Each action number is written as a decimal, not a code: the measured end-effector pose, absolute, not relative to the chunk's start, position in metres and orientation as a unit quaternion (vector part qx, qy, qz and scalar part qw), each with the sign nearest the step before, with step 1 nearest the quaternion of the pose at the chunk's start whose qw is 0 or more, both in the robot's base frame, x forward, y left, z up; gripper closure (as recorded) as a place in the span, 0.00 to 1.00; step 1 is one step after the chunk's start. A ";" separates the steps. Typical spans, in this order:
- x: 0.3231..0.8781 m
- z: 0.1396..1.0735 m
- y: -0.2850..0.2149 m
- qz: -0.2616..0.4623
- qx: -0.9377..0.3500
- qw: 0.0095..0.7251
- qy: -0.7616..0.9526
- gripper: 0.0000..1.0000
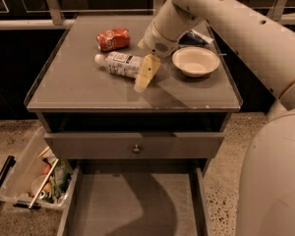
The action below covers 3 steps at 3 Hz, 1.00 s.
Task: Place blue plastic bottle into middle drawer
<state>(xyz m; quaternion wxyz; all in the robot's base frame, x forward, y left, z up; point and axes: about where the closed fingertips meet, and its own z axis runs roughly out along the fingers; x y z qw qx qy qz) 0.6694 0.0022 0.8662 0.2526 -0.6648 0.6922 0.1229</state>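
The blue plastic bottle lies on its side on the cabinet top, its white cap pointing left. My gripper hangs from the cream arm and comes down at the bottle's right end, touching or very close to it. The middle drawer is pulled out below, at the bottom of the view, and its grey wood-grain floor is bare.
A red soda can lies behind the bottle. A white bowl sits to the right, with a dark blue and white snack bag behind it. A closed drawer front with a round knob is above the open drawer. A clear bin of clutter stands on the floor at left.
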 end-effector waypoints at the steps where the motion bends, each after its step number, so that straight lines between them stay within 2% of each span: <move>1: 0.669 0.866 0.002 0.123 -0.665 0.253 0.692 0.17; 3: 0.669 0.866 0.002 0.123 -0.665 0.252 0.692 0.63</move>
